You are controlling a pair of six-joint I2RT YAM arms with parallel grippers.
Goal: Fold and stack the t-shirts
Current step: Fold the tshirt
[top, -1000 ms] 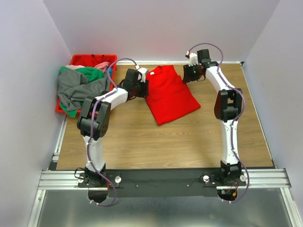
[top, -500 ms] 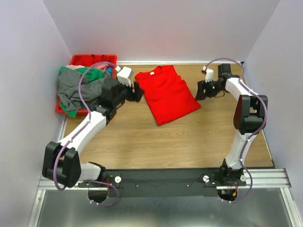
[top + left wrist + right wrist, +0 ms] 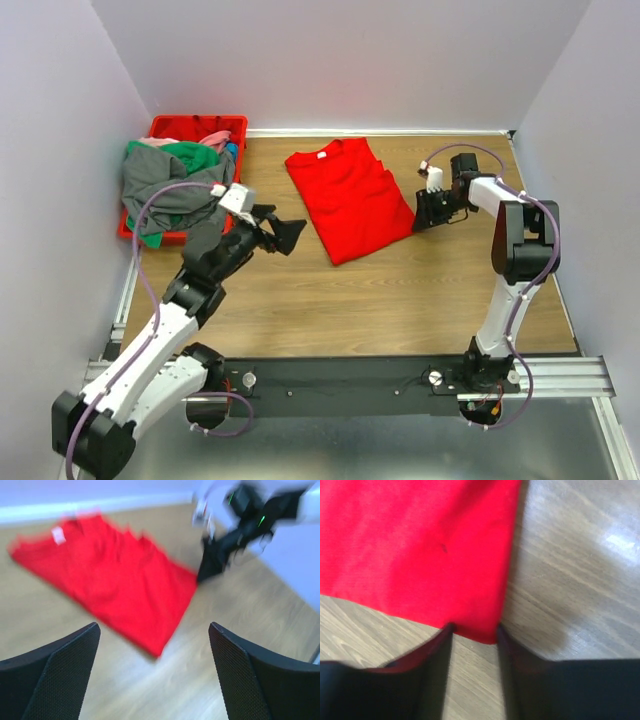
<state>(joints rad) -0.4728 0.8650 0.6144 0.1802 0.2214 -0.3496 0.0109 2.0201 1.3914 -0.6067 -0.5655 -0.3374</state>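
The wooden table (image 3: 400, 300) takes up most of the booth. On it, toward 12 o'clock, the red t-shirt (image 3: 350, 200) lies folded, white neck label up. At 10 o'clock a red crate (image 3: 168, 126) carries a heap of t-shirts (image 3: 165, 190), grey, green and pink, spilling over its rim. The left gripper (image 3: 283, 232) hangs at the red shirt's 9 o'clock, its 2 jaws released wide, touching nothing. The right gripper (image 3: 428, 212) sits at the shirt's 3 o'clock corner, jaws half apart, straddling that corner without pinching it.
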